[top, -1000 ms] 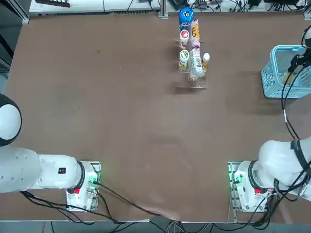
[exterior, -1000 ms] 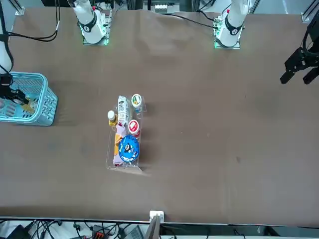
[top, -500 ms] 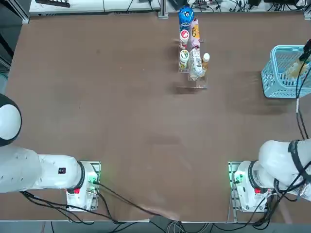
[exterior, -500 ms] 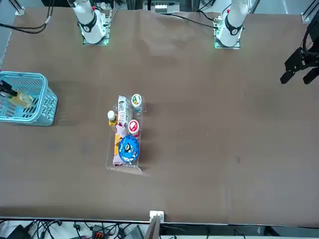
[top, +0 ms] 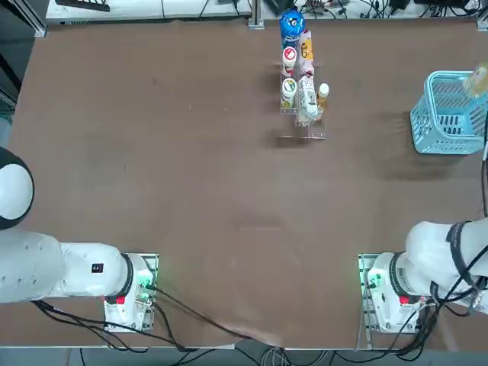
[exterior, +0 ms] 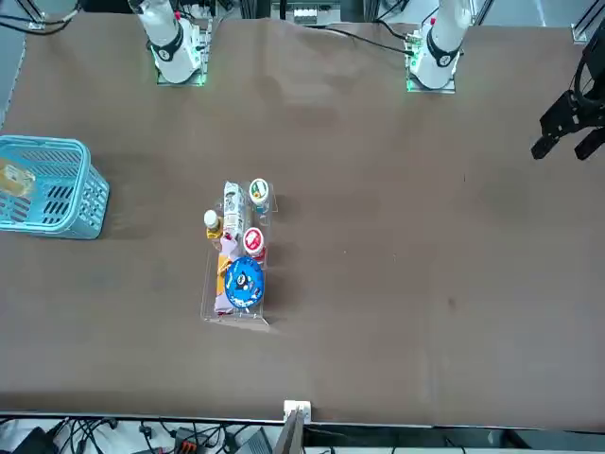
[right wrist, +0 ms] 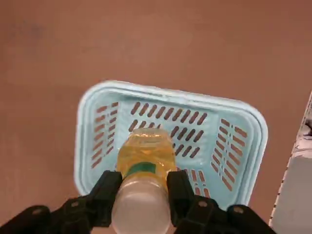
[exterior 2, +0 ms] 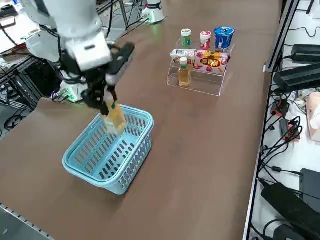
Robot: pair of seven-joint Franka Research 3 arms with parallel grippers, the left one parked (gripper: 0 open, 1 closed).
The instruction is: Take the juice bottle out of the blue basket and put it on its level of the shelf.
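On the brown tabletop, my right gripper is clamped on the white-capped amber juice bottle above the light-blue lattice plastic basket; bare brown surface separates basket and clear acrylic shelf.

The juice bottle has risen out of the blue basket in the end effector's grip. In the top view the bottle has moved from over the basket's interior to its right edge, and the end effector has left that view. In the front view, too, the bottle has shifted left, and the end effector has passed out of sight.
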